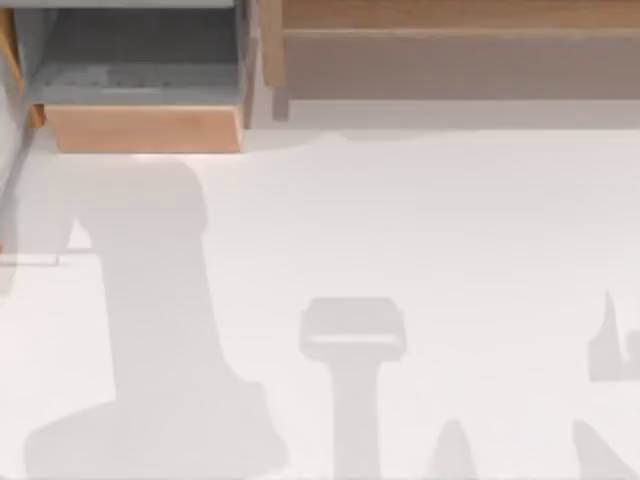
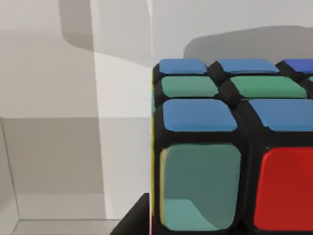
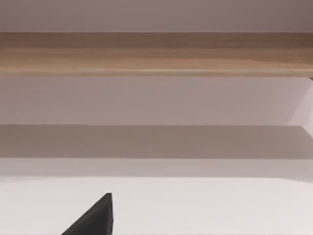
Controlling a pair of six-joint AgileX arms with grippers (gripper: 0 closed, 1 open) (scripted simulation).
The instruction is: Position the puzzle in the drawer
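Smooth, pale and matte, the table (image 1: pixel 430 230) carries only soft grey shadows across its surface in the top view. At the table's far left sits the drawer (image 1: pixel 140 128), pulled open: a boxy unit with a light tan wooden front panel and flat grey inner walls and floor. To its right runs a long brown wooden shelf (image 1: pixel 450 15) with a plain grained edge, which the right wrist view also faces straight on.

Close before the left wrist camera is the puzzle (image 2: pixel 230 147), a cube with a glossy black frame and rounded square stickers in blue, green, teal and red, plus a thin yellow edge along one side. Pale grey walls meeting at a corner stand behind it. A dark sliver of the left gripper (image 2: pixel 132 220) shows just beside the cube's lower corner; whether its fingers clasp the cube cannot be told. A black fingertip of the right gripper (image 3: pixel 95 218) pokes in above the pale table, its opening likewise impossible to judge.
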